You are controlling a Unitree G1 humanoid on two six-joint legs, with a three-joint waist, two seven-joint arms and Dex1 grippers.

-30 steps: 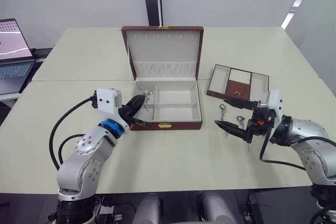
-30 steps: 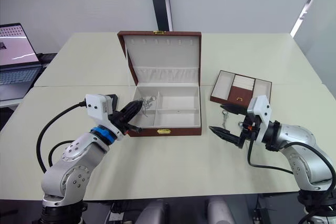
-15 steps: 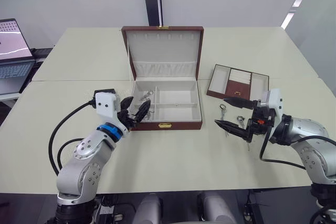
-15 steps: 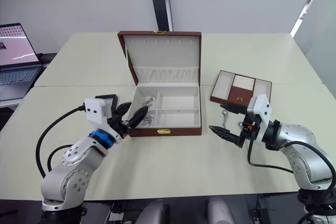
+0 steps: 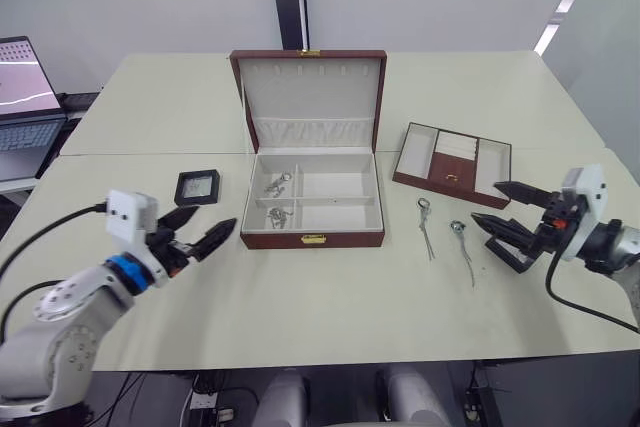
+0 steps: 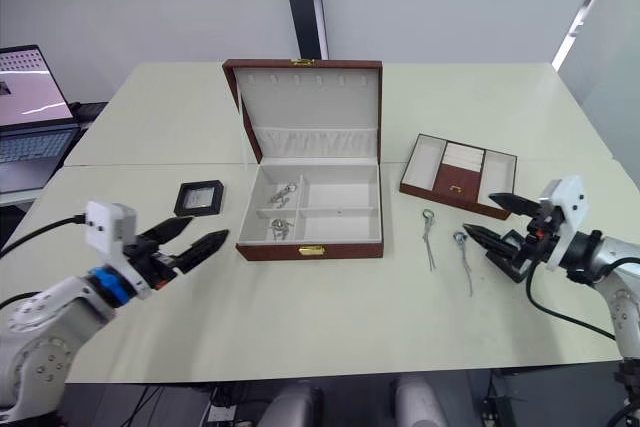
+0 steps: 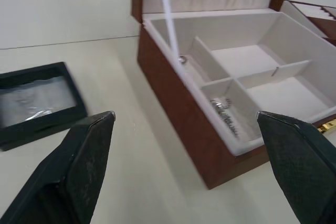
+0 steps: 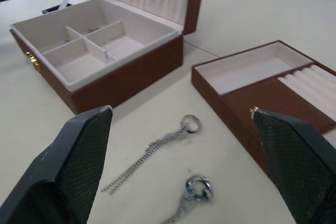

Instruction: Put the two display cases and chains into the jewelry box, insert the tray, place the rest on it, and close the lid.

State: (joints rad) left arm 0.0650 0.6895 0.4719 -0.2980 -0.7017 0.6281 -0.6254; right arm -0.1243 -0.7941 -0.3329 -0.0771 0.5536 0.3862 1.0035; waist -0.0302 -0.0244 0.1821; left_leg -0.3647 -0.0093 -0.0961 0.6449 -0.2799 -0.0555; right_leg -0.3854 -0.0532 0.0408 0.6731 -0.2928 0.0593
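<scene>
The jewelry box (image 5: 312, 205) stands open at the centre of the table (image 5: 320, 307), its lid (image 5: 309, 99) upright at the far side, cream lining facing the robot. The box holds four compartments: the far-left one contains a small silver item (image 5: 277, 183), the near-left one another (image 5: 277, 215), and the two right compartments appear bare. These items are chains.

The tray (image 5: 452, 164) lies on the table to the right of the box, apart from it, with a small gold piece (image 5: 449, 179) on its brown middle section.

One display case (image 5: 197, 187) lies flat on the table left of the box, near but not touching it. The left gripper (image 5: 198, 234) hovers near and slightly left of this case, fingers spread apart and holding nothing; in the left wrist view the case sits just beyond one fingertip (image 7: 100, 129).

Two chains lie on the table between box and tray side: one chain (image 5: 426, 225) nearer the box, a second chain (image 5: 463, 244) further right. The right gripper (image 5: 499, 212) hangs just right of the second chain, fingers wide apart and empty.
</scene>
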